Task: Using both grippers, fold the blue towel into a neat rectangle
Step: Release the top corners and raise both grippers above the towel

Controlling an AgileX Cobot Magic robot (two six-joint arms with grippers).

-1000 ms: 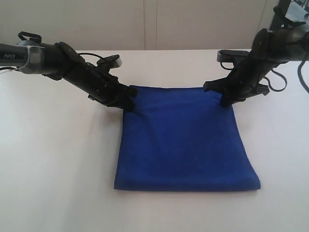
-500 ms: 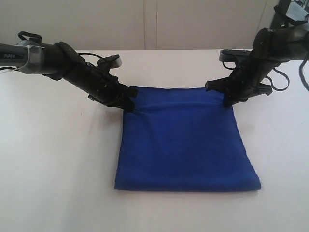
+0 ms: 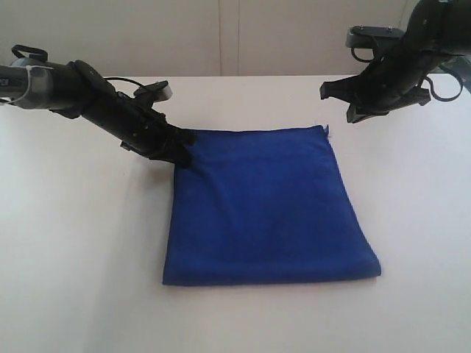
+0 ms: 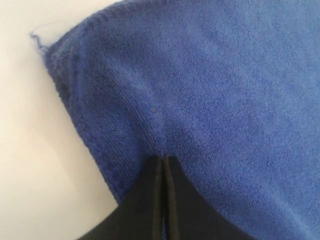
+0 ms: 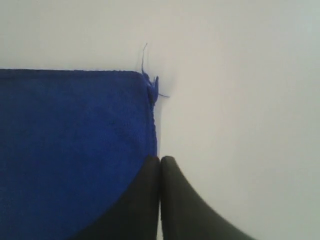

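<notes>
The blue towel (image 3: 265, 209) lies folded flat on the white table (image 3: 73, 257), roughly rectangular. My left gripper (image 3: 184, 156) sits low at its far left corner, shut on the blue towel; in the left wrist view a crease in the towel (image 4: 210, 90) runs into the left gripper (image 4: 164, 159). High above the far right corner hangs my right gripper (image 3: 350, 116), off the cloth. Seen from the right wrist, the right gripper (image 5: 160, 160) is shut on nothing, over the towel's (image 5: 70, 140) side edge, near the corner's loose thread (image 5: 150, 85).
A pale wall (image 3: 221, 37) rises behind the table's far edge. Bare white tabletop surrounds the towel on all sides. Black cables (image 3: 441, 84) hang from the right arm.
My right gripper has let go of the far right corner and risen up and back. The towel has shifted left, dragged by the left gripper, and its far edge now lies flat.
</notes>
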